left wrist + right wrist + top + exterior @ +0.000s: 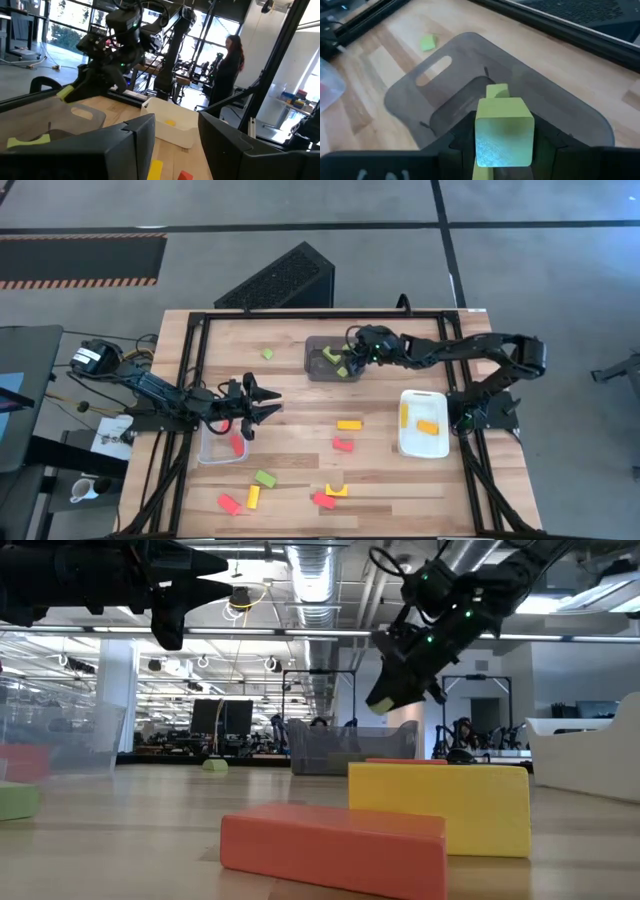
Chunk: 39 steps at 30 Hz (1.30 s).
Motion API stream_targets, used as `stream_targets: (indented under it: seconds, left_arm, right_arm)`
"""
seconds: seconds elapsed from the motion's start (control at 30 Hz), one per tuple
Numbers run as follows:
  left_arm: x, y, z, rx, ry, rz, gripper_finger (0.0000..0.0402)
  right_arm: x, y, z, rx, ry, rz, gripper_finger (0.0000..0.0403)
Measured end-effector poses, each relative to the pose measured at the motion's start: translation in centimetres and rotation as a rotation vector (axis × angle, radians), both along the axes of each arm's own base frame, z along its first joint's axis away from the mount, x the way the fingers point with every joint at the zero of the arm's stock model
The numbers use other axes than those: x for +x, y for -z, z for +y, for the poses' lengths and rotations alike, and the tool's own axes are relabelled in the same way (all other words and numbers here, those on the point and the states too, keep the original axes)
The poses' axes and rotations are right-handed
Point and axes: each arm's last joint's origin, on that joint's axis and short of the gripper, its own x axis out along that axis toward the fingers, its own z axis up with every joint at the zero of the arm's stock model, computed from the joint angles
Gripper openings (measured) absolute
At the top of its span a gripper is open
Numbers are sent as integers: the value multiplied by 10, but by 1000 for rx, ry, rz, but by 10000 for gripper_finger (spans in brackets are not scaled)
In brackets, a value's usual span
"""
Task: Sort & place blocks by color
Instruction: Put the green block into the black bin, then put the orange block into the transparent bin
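The right tool (343, 363) hangs over the dark grey bin (318, 367) at upper centre of the high view, its fingers clamped on a light green block (504, 131) (another green piece lies in the bin below). The left tool (262, 402), partly open and holding nothing, hovers by the clear bin (212, 452) at left. Red and yellow blocks (347, 424) dot the worktop (290, 340).

Open-plan lab: exposed ceiling ducts (310, 580), monitors (222, 718), glass walls, concrete floor (540, 260)

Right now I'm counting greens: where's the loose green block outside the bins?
In the high view, the small green block lies on the table's far side, left of the dark grey bin.
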Motion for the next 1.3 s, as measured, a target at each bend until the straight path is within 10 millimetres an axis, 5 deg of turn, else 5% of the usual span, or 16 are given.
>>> stream_targets:
  seconds: [0.7, 0.83, 1.1, 1.3]
  left_arm:
    - [0, 0, 0, 6, -1, 2, 139]
    - [0, 0, 0, 7, 1, 3, 139]
    - [0, 1, 0, 0, 4, 8, 139]
    - [0, 1, -1, -12, 29, 9, 139]
  right_arm:
    - [5, 8, -3, 3, 10, -7, 239]
    - [2, -8, 1, -20, -27, -52, 249]
    - [-14, -65, 46, -115, -184, -216, 233]
    - [-25, -89, 97, -153, -311, -326, 221]
